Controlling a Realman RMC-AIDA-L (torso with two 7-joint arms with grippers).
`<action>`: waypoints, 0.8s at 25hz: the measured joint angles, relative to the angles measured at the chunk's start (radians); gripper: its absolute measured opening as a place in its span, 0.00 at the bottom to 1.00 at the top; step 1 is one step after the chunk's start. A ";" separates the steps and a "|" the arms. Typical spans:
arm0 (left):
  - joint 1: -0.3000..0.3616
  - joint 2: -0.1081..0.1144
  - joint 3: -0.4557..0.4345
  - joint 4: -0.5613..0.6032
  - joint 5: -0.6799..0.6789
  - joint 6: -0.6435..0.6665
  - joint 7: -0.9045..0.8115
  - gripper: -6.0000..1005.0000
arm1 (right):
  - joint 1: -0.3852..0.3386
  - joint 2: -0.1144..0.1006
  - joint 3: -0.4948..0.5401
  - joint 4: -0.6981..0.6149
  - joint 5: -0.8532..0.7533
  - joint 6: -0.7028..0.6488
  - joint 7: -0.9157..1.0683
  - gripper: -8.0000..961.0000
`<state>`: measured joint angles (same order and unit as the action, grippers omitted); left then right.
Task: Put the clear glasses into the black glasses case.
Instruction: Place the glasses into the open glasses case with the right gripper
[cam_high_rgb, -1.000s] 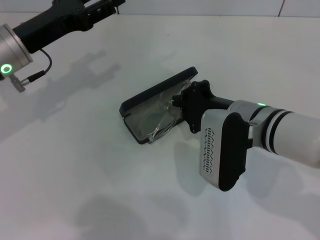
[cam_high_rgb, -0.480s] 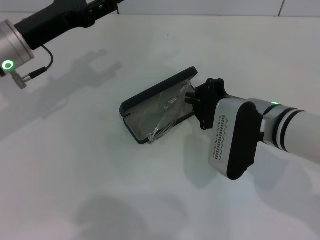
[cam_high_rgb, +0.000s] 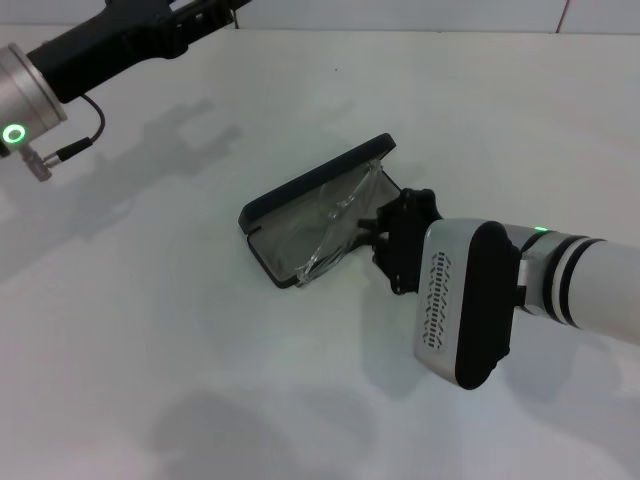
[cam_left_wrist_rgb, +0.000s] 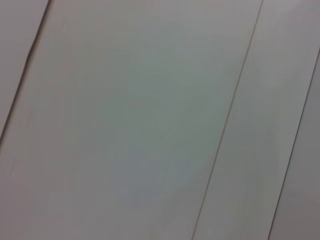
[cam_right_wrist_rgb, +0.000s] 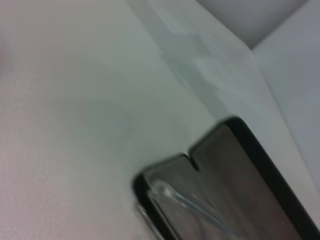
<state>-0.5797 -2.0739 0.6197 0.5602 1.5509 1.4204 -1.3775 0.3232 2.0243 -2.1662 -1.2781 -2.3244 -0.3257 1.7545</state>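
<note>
- The white table (cam_high_rgb: 200, 380) carries everything.
- The right gripper (cam_high_rgb: 385, 232) sits low at the right end of the case; whether its fingers are spread or closed cannot be told.
- The left gripper (cam_high_rgb: 205, 12) hangs at the far left edge, its fingers hidden.
- The black glasses case (cam_high_rgb: 300, 195) lies open mid-table, lid tilted up.
- The clear glasses (cam_high_rgb: 335, 225) rest inside it, one end jutting over the near rim.
</note>
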 joint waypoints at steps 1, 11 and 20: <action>0.001 0.000 0.000 -0.002 0.000 0.000 0.000 0.77 | 0.000 0.000 0.002 -0.011 0.000 -0.021 0.000 0.06; -0.009 -0.002 0.000 -0.006 0.012 0.000 0.000 0.77 | 0.053 0.003 -0.019 -0.011 -0.086 -0.015 -0.064 0.38; -0.005 -0.002 0.000 -0.007 0.012 0.000 0.000 0.77 | 0.109 0.004 -0.043 0.008 -0.102 -0.022 -0.114 0.42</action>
<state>-0.5845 -2.0754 0.6197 0.5537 1.5632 1.4204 -1.3775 0.4326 2.0280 -2.2097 -1.2705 -2.4259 -0.3477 1.6409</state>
